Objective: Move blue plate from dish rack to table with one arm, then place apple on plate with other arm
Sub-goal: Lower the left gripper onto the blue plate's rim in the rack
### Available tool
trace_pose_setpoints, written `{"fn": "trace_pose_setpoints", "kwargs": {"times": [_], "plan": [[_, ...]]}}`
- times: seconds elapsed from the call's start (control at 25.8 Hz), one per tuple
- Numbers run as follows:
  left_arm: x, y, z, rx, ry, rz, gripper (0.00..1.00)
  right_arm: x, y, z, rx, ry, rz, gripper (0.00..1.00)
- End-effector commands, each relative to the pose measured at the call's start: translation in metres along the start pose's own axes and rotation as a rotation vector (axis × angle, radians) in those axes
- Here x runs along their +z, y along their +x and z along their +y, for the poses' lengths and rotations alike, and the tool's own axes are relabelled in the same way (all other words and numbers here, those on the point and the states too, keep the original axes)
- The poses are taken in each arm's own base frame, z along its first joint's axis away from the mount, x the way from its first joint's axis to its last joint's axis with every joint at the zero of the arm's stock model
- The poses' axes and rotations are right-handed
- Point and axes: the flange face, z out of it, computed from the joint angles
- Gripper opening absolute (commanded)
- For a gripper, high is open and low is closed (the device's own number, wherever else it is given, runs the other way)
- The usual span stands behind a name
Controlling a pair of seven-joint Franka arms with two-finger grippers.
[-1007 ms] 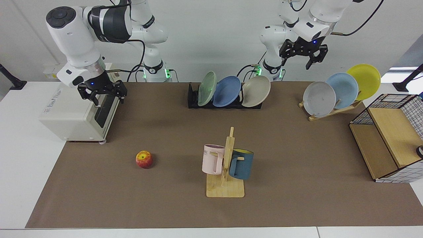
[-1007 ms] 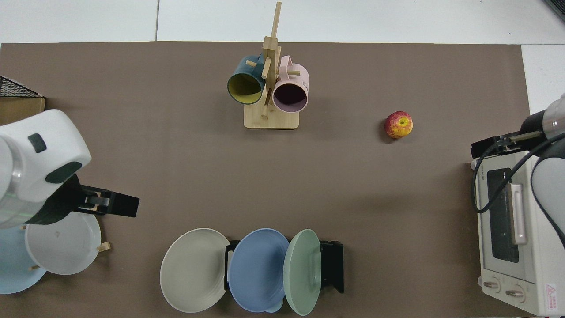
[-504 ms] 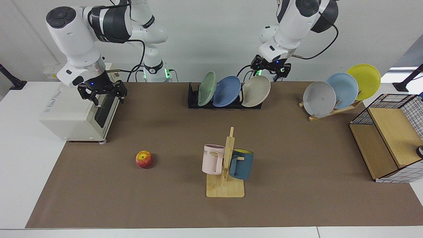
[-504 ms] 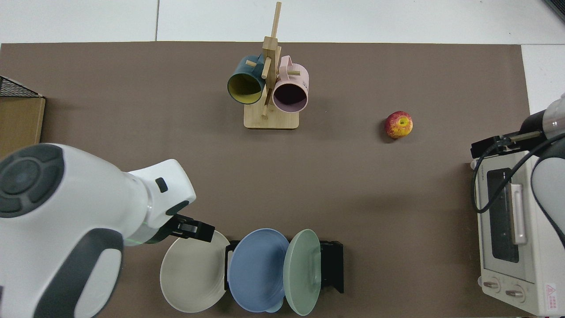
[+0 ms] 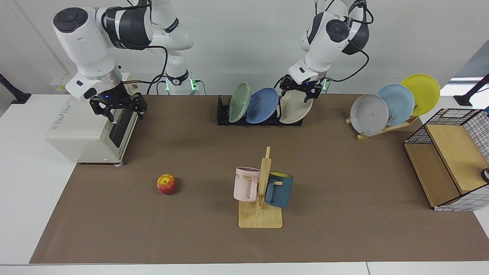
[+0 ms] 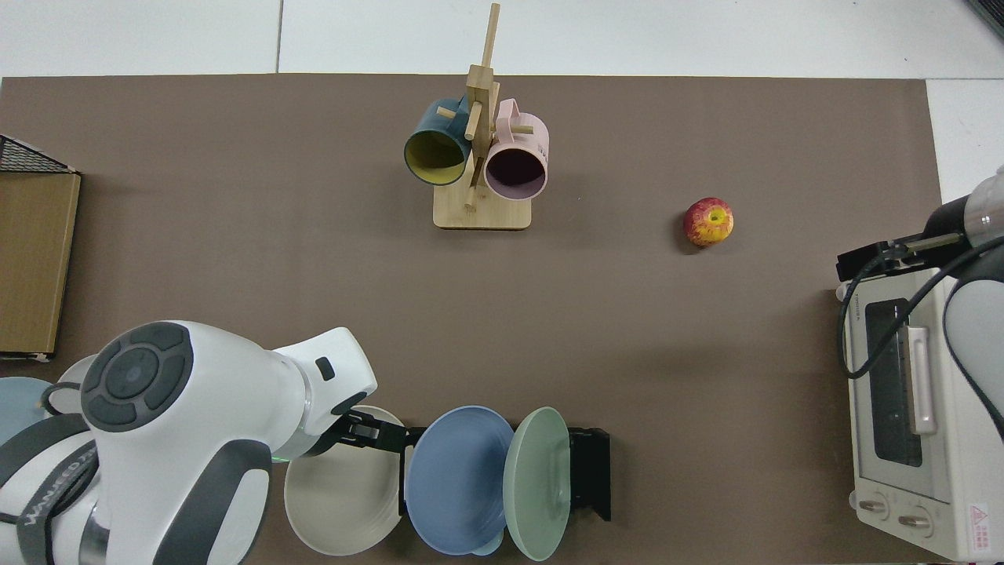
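The blue plate stands on edge in the dish rack near the counter's rear edge, rim exposed for gripping. Left gripper hovers above the beige plate beside it, jaws parted, empty. Right gripper waits over the toaster oven, jaws parted, empty. The apple lies on the mat.

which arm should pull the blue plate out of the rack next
Left, probably. The left gripper hovers open at the dish rack, over the beige plate beside the blue plate. The right gripper waits by the toaster oven.
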Motion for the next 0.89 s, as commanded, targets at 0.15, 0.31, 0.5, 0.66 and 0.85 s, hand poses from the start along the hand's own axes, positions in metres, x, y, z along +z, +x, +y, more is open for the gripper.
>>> {"fn": "trace_pose_setpoints", "kwargs": {"times": [0.15,0.31,0.5,0.66,0.85], "plan": [[0.062,-0.020,0.022,0.037,-0.039,-0.005,1.00,0.002,-0.001,0.001,0.013,-0.018,0.012,1.00],[0.084,-0.027,0.034,0.047,-0.041,-0.025,1.00,0.002,-0.001,0.000,0.011,-0.017,0.012,1.00],[0.103,-0.034,0.051,0.041,-0.070,-0.031,1.00,0.002,-0.001,0.000,0.011,-0.017,0.012,1.00],[0.114,-0.040,0.062,0.064,-0.054,-0.033,1.00,0.002,-0.001,0.001,0.013,-0.017,0.012,1.00],[0.122,-0.043,0.071,0.081,-0.038,-0.029,0.79,0.002,-0.001,0.000,0.011,-0.017,0.012,1.00]]}}
